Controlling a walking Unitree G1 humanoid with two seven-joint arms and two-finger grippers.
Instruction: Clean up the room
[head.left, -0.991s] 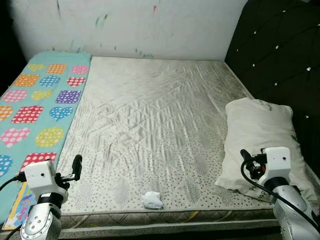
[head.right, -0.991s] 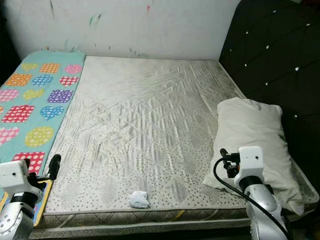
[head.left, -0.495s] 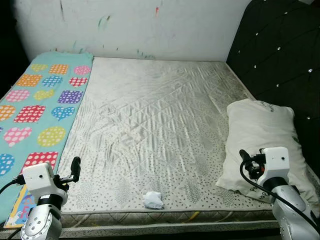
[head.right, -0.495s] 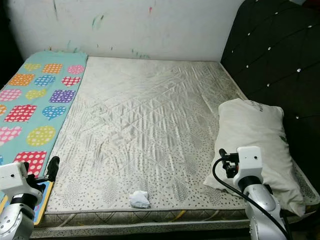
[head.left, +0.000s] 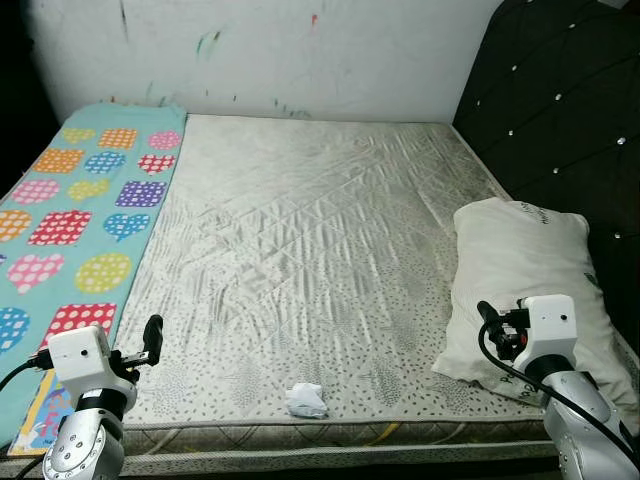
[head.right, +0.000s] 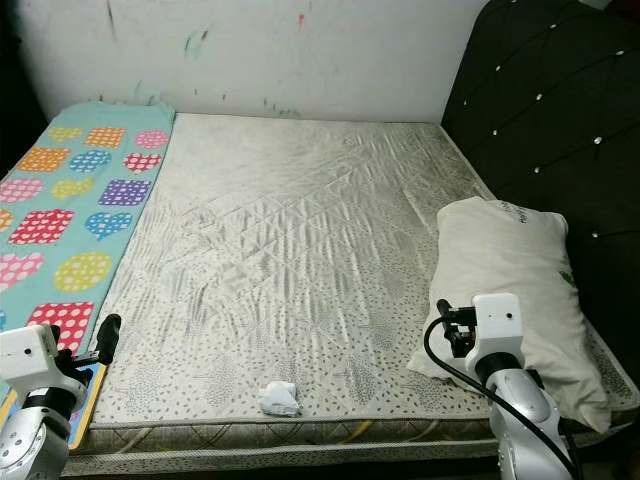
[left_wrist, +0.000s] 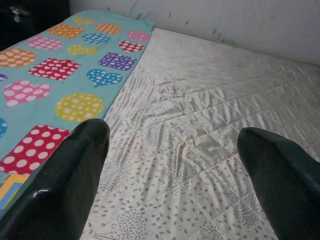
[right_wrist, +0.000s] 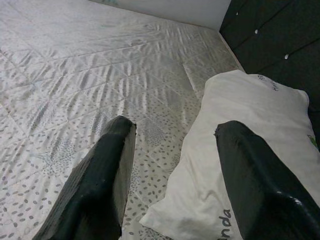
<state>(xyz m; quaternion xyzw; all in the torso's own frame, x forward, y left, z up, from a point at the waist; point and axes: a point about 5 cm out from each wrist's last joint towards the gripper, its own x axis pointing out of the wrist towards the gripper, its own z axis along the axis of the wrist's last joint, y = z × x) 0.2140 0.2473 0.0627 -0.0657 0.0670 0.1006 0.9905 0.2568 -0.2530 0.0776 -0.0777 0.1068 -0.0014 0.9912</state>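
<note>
A crumpled tissue (head.left: 305, 400) is seen near the mattress (head.left: 320, 250) front edge. Left gripper (left_wrist: 170, 145) and right gripper (right_wrist: 172, 150) are held spread wide, empty, at the front corners.

Quilted satiny mattress (head.left: 310, 250), matt cloth pillow (head.left: 520, 280), glossy black fingers (left_wrist: 60, 185).

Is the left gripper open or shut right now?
Open. In the left wrist view the left gripper has its two black fingers spread wide, with bare mattress showing between them and nothing held.
</note>
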